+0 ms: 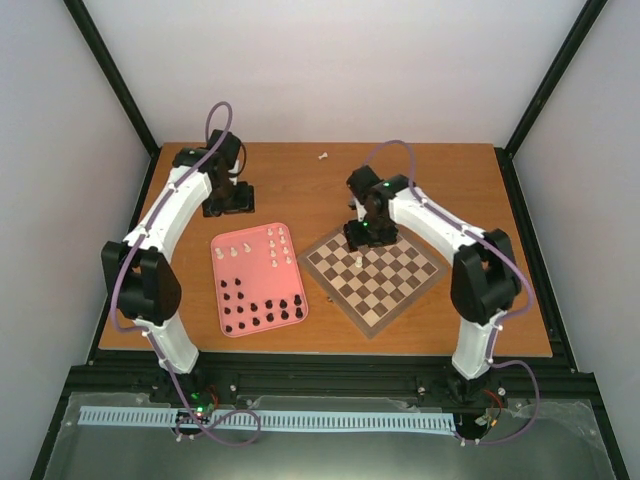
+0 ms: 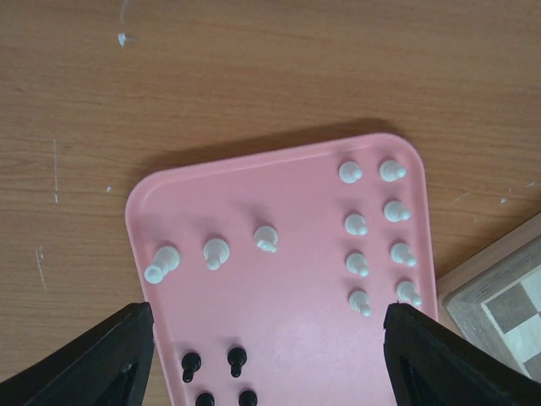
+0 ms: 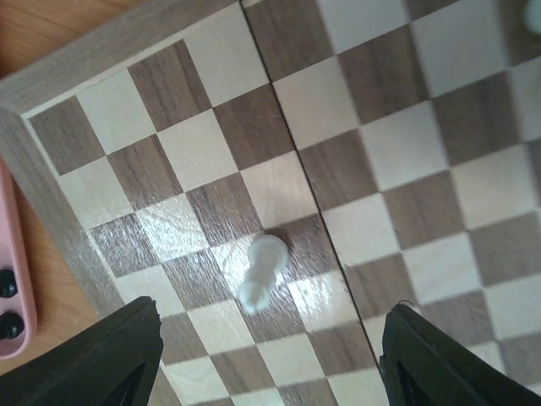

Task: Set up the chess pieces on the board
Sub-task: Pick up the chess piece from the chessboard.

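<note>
The board (image 1: 385,275) lies right of centre, turned like a diamond. One white pawn (image 1: 358,260) stands on it near its middle. In the right wrist view this pawn (image 3: 264,269) stands upright on the squares, between and ahead of my open fingers. My right gripper (image 1: 366,238) hovers just above it, open and empty. The other chess pieces stand on the pink tray (image 1: 262,322): white ones (image 2: 215,251) at its far end, black ones (image 2: 237,359) nearer. My left gripper (image 1: 228,208) hovers over the tray's far edge, open and empty.
A single white piece (image 1: 323,155) lies on the bare table near the back edge. The tray's right rim (image 2: 427,245) is close to the board's left corner (image 2: 507,288). Grey walls enclose the table.
</note>
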### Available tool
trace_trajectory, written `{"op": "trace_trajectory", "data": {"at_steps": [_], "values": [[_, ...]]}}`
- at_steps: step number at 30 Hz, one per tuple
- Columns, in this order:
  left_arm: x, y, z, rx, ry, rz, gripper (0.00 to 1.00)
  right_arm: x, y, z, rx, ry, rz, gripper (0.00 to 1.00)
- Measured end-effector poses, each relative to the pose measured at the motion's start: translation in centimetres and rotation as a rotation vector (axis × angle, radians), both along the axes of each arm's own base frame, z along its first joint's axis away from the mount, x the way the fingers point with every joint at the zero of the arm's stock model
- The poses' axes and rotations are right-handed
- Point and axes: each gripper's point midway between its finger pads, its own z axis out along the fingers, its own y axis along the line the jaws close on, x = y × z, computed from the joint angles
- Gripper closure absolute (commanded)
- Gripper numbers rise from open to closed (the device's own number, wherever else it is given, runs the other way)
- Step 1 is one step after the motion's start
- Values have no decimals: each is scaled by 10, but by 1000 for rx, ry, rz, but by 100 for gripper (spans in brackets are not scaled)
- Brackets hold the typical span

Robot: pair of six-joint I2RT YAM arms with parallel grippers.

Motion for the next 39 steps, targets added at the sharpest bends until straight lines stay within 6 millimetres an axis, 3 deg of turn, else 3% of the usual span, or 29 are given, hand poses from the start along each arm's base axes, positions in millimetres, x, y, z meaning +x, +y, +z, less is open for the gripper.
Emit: {"op": "trace_trajectory", "data": {"at_steps": [5, 9, 21, 30, 39], "values": [[-6, 6, -13, 2, 36, -1, 23, -3, 21, -31, -41, 81, 42, 32], [-6, 9, -18, -1, 44, -3, 23, -7, 25, -42, -62, 115, 49, 37], [-4, 14, -22, -18, 44, 3, 23, -15, 19, -44, -90, 151, 34, 53], [-4, 13, -22, -22, 46, 2, 23, -19, 16, -48, -98, 164, 35, 54], [-4, 13, -23, -22, 48, 2, 23, -24, 12, -54, -113, 179, 41, 65]]}}
